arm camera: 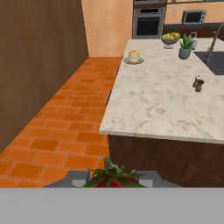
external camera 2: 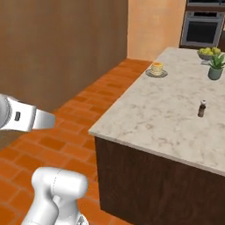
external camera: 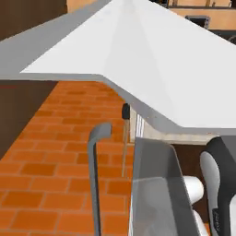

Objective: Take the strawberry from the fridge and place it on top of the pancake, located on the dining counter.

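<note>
The strawberry (arm camera: 110, 178), red with green leaves, sits at the bottom of the hand view, and my gripper (arm camera: 113, 183) is shut on it. Ahead lies the dining counter (arm camera: 162, 105), beige marble. The pancake (arm camera: 134, 56) on its grey plate stands near the counter's far left corner, a long way from the gripper. From the right base view, the pancake (external camera 2: 157, 68) sits at the far end of the dining counter (external camera 2: 162, 114). The fridge (external camera: 152, 60) shows close up, with a white door panel and a long grey handle (external camera: 94, 170).
On the counter stand a small dark shaker (arm camera: 198, 83), a potted plant (arm camera: 186, 46) and a bowl of yellow fruit (arm camera: 170, 39). The dark sink (arm camera: 214, 63) is at the right. A plain brown wall runs along the left, with orange brick floor (arm camera: 65, 118) between. An oven (arm camera: 148, 24) is behind.
</note>
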Tool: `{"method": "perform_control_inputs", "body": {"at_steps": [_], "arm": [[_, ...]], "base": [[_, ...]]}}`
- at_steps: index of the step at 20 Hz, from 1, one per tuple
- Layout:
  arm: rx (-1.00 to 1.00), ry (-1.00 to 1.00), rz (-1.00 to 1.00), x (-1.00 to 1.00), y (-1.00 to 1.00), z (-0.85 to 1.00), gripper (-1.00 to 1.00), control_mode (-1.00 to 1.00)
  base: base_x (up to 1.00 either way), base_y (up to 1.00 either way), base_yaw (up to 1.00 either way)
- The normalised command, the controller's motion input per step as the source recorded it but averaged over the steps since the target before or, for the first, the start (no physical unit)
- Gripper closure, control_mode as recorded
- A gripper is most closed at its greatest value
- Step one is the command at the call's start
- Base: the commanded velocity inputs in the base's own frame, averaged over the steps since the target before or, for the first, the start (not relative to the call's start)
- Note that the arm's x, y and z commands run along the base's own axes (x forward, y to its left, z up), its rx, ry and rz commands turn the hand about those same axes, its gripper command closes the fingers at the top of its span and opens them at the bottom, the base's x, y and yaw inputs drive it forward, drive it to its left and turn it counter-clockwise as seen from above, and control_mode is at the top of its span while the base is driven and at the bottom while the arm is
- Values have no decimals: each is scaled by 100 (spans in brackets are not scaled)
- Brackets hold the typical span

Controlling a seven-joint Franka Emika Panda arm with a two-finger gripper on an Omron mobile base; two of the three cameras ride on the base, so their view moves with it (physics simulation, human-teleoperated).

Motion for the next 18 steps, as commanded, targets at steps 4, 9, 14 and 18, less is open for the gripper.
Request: {"method": "perform_control_inputs", "body": {"at_steps": [4,9,14,18], "arm": [[0,0,0,0,0,0,100,100],[0,0,0,0,0,0,100,100],[0,0,0,0,0,0,100,100],[0,0,0,0,0,0,100,100]], "base": [[86,96,37],[26,5,81],[11,2,89],[9,-9,59]]}}
